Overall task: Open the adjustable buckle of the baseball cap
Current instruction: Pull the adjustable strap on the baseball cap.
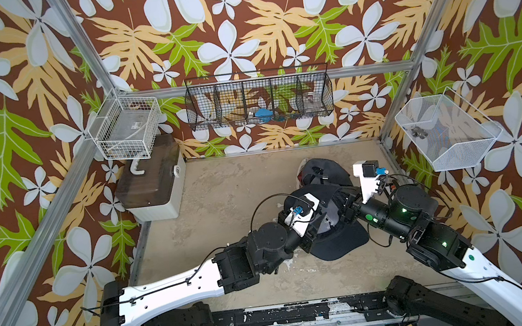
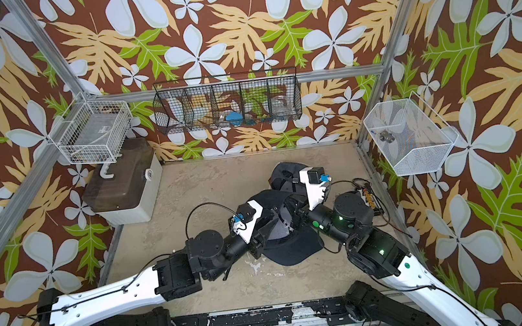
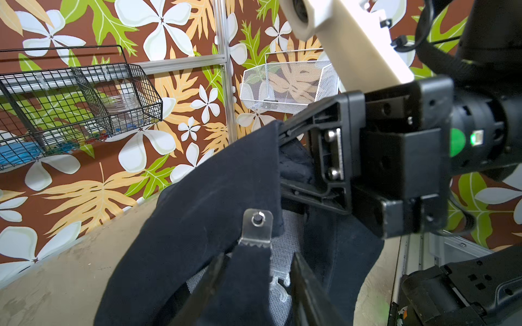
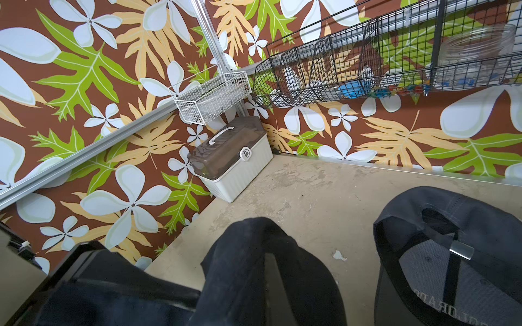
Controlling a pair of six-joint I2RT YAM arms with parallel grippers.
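Floral-papered walls (image 1: 235, 21) close in a mottled beige surface (image 1: 222, 189), with a brown-lidded box (image 1: 150, 180) in its far left corner. Toward the right of the surface, in both top views, the dark navy baseball cap (image 1: 347, 244) hangs between the two arms. Its brim is held above the surface, pointing toward the robot's base, and its back end is raised. The right gripper (image 3: 282, 159) is clenched on the fabric at the cap's rear edge. In the left wrist view the left gripper (image 3: 258, 261) is parted. Its fingers (image 3: 214, 273) stand on either side of the strap (image 3: 251, 278), just beside the metal buckle (image 3: 257, 228) (a toothed clasp with a small ring), without pinching it. A second cap (image 4: 452, 254), grey-panelled, lies just behind, apart from both grippers.
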